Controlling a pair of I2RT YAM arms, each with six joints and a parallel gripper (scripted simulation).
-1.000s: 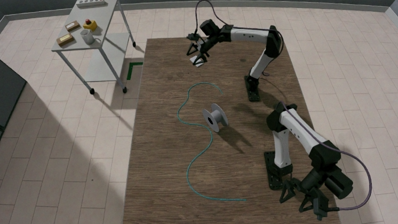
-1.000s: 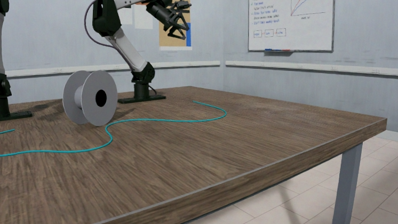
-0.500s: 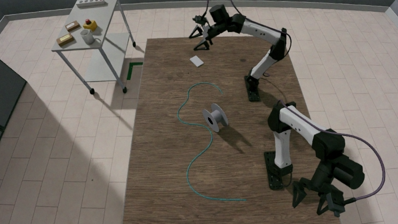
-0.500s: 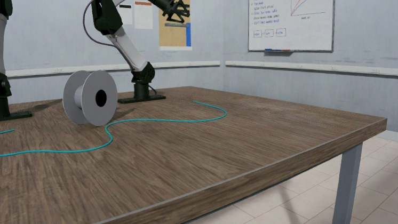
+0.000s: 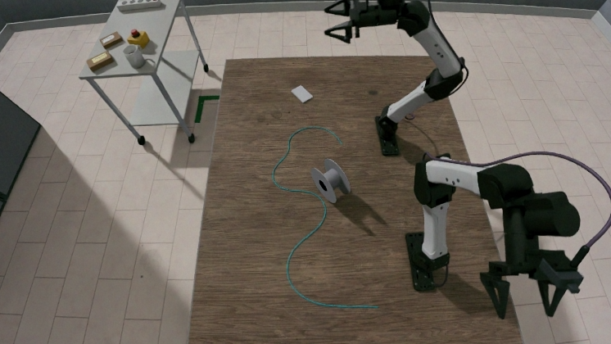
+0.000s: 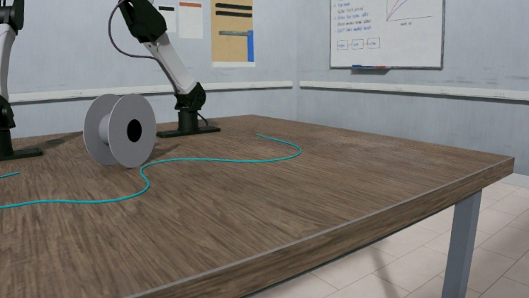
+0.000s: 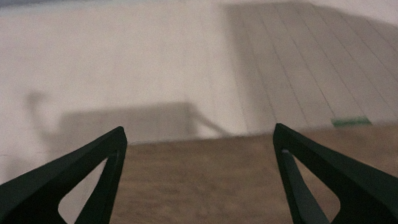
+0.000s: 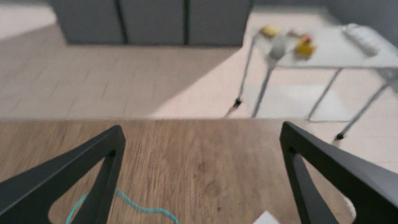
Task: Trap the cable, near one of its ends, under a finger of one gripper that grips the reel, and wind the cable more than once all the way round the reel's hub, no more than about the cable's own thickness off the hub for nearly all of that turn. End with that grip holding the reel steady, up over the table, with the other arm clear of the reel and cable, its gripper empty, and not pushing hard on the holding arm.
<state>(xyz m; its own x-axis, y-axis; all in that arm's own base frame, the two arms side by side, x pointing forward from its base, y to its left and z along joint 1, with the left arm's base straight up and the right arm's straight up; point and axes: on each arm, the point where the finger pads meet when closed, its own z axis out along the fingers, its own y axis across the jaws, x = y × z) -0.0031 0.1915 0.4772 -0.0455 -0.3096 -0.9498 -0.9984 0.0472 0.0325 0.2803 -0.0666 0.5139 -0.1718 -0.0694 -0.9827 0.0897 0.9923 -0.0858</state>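
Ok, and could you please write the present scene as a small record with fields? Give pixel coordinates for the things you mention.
reel: gray reel (image 5: 332, 178) (image 6: 120, 140), standing on its flange rims on the table (image 5: 247, 256) (image 6: 296, 203)
cable: teal cable (image 5: 326, 209) (image 6: 222, 159) (image 8: 145, 210), lying in loose curves, passing beside the reel
turns on hub: none
cable ends: both free on the table
left gripper: left gripper (image 5: 526, 316) (image 7: 199, 127), open, empty
right gripper: right gripper (image 5: 325, 20) (image 8: 202, 126), open, empty
other item: white card (image 5: 301, 93) (image 8: 266, 218), flat on the table
task state: winding not done

White card (image 5: 301, 93) flat on table; grey mug (image 5: 133, 56) (image 8: 278, 48) on side cart (image 5: 84, 75) (image 8: 345, 61) | whiteboard (image 6: 386, 32) on wall
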